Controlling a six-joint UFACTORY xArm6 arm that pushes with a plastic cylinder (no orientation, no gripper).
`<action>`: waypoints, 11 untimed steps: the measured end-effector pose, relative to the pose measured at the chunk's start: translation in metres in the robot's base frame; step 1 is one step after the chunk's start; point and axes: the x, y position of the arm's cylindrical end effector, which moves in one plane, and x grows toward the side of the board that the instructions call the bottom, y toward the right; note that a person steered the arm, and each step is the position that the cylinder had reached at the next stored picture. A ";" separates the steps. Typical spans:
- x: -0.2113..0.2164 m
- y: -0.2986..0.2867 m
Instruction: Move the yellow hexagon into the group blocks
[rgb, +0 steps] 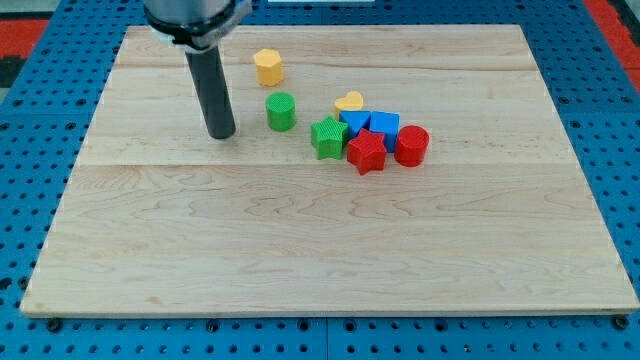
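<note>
The yellow hexagon stands alone near the view's top, left of centre. A group sits right of centre: a yellow heart, two blue blocks, a green star, a red star and a red cylinder. A green cylinder stands between the hexagon and the group, apart from both. My tip rests on the board left of the green cylinder and below-left of the yellow hexagon, touching no block.
The wooden board lies on a blue perforated table. The arm's dark body hangs over the board's top-left part.
</note>
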 end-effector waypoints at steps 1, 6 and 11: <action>-0.022 0.037; -0.112 -0.037; -0.099 0.189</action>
